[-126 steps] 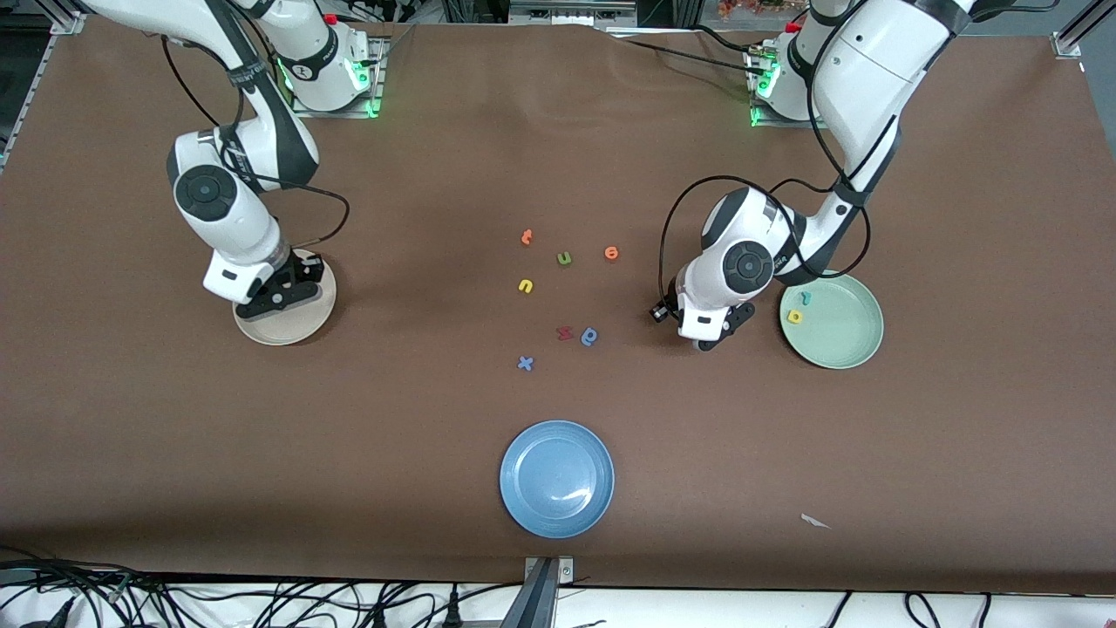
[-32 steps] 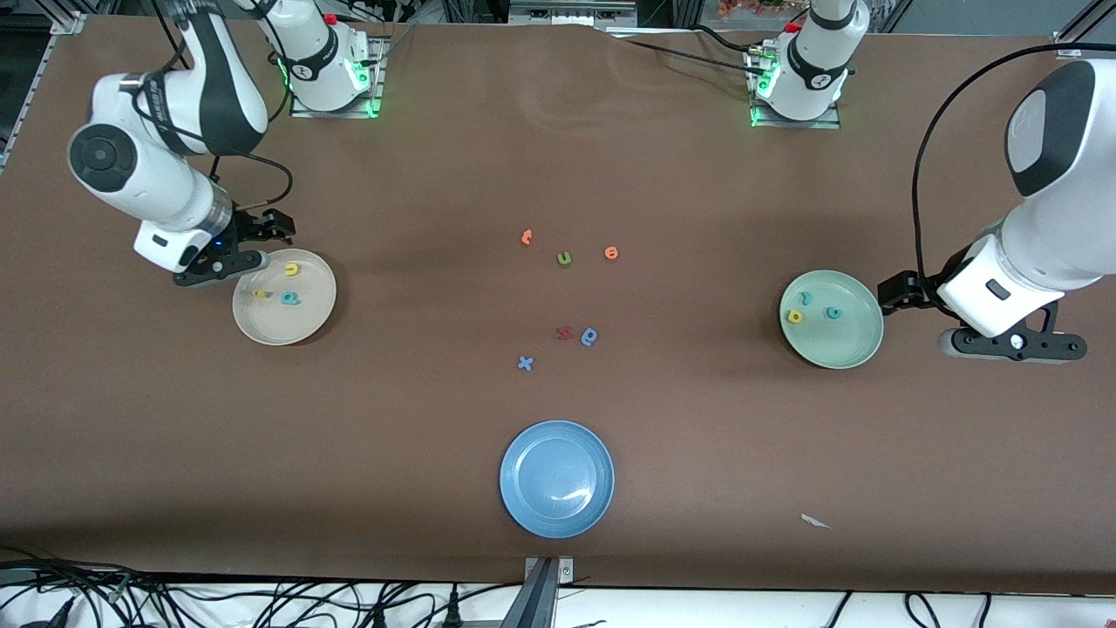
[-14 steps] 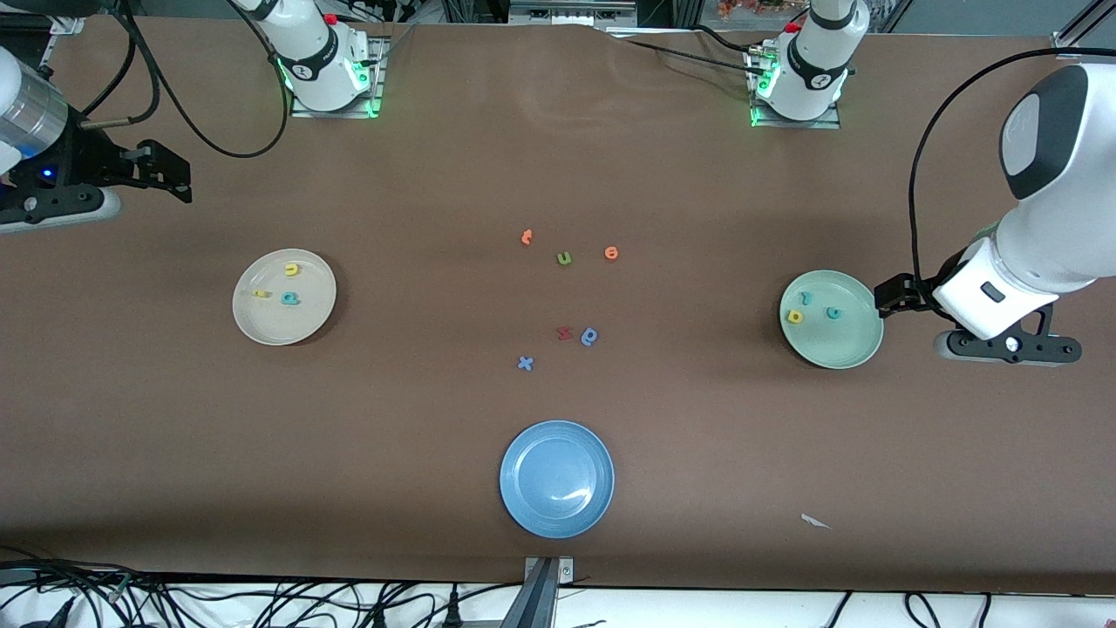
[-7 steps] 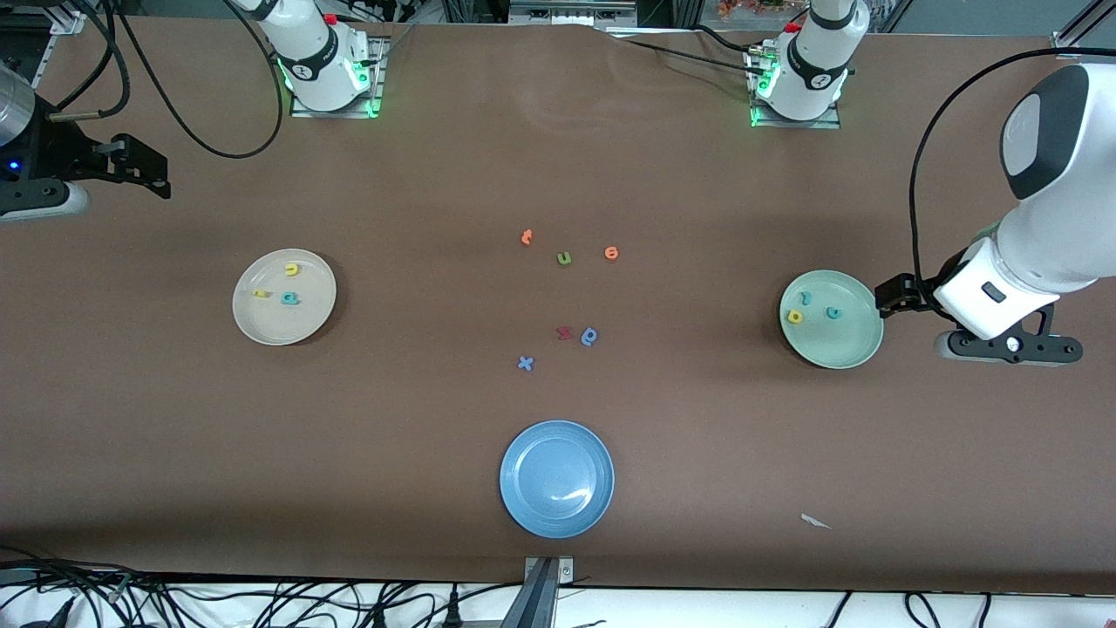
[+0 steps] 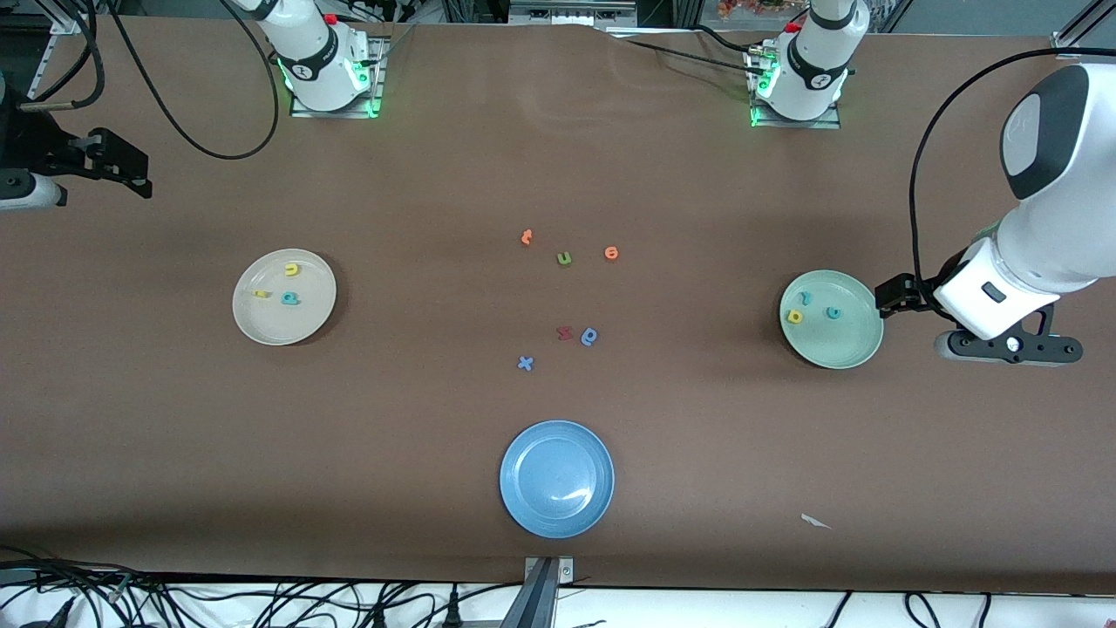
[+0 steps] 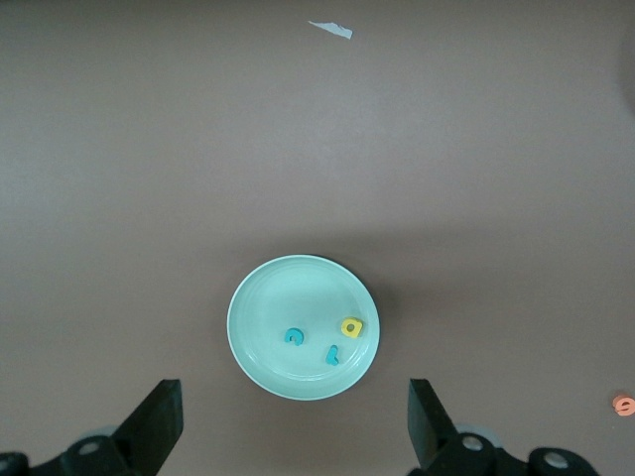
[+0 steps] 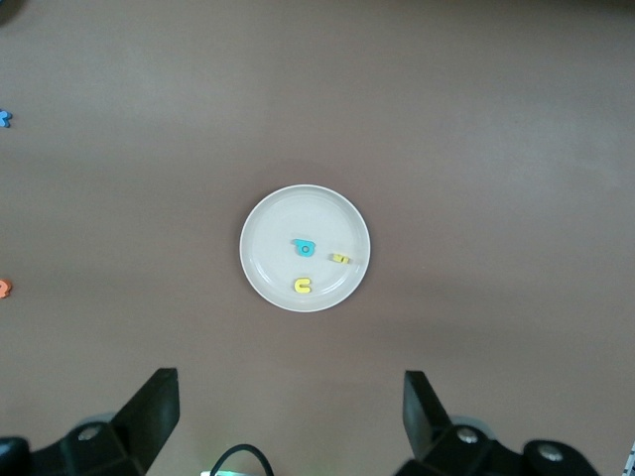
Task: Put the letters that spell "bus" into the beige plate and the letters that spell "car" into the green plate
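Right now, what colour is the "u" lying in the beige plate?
Yellow. The "u" in the beige plate shows best in the right wrist view.

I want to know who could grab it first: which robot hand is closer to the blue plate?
Left, though neither is close. The left gripper hangs beside the green plate; the right gripper is up at the table's edge, past the beige plate. The blue plate sits between.

right tool [image 5: 17, 187] cut off at the front view's edge, yellow letter [image 5: 260, 294] in beige plate [image 5: 261, 327] too small to read
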Robot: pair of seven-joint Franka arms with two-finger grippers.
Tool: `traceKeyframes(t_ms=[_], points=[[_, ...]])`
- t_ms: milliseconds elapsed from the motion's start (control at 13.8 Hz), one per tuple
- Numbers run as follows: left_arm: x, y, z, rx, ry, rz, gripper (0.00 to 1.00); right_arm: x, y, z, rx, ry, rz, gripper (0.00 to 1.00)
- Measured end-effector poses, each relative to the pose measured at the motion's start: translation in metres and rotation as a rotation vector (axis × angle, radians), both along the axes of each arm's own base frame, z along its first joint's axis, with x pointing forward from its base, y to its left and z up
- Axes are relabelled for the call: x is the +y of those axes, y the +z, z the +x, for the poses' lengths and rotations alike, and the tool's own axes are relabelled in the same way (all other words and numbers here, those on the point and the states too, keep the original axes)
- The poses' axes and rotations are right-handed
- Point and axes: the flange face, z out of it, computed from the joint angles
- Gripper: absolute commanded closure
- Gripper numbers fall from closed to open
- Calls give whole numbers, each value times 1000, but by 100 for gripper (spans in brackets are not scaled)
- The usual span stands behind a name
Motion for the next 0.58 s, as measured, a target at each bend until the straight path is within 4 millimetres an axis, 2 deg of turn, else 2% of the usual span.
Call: traceKeyframes(t_ms=[579], points=[[0,0,0,0,0,0,0,-2,-3,2,5,-3,0,0]])
